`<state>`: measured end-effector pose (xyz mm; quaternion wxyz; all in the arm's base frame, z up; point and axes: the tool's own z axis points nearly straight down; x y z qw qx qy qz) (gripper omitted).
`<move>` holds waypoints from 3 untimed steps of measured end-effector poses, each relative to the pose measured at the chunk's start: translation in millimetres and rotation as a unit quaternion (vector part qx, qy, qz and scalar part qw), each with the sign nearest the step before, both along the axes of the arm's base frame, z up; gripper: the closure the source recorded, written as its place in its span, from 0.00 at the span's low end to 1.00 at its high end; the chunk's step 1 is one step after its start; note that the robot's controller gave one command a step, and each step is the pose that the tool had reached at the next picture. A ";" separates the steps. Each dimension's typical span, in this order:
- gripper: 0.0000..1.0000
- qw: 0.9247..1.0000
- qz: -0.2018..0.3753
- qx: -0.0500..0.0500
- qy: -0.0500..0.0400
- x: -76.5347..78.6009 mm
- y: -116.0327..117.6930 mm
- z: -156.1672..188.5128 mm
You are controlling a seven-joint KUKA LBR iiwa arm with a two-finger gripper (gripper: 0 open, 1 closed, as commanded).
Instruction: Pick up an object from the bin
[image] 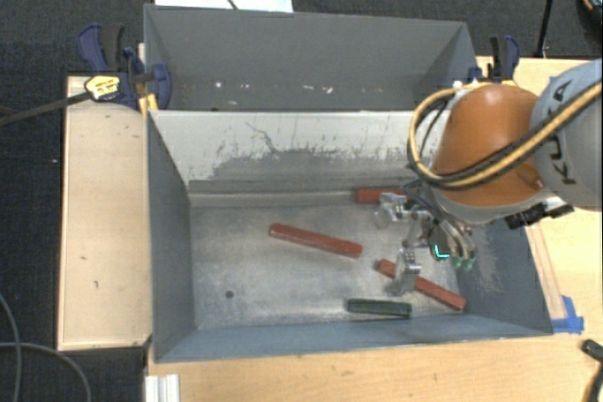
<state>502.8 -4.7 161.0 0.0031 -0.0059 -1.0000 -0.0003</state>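
My gripper (407, 276) hangs low at the right side of the bin, its metal fingertip right over the left end of a red-brown stick (435, 288) that lies slanted on the floor. Whether the fingers are round that stick I cannot tell. A dark green-black stick (378, 307) lies flat just below the gripper, near the front wall. A longer red-brown stick (315, 241) lies slanted in the middle of the bin, to the gripper's left. A short red-brown piece (376, 197) rests against the back wall, above the gripper.
The arm with its orange cover and cables comes in from the right and hides the bin's right rear corner. The left half of the bin floor is bare scratched metal.
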 end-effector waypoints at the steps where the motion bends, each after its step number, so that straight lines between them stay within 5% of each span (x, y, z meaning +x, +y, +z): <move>1: 0.00 0.999 0.046 0.000 -0.004 66.4 17.8 -94.7; 2: 1.00 0.999 0.045 0.000 -0.006 66.4 17.1 -90.4; 3: 1.00 1.000 -0.023 0.000 -0.009 86.2 7.8 42.1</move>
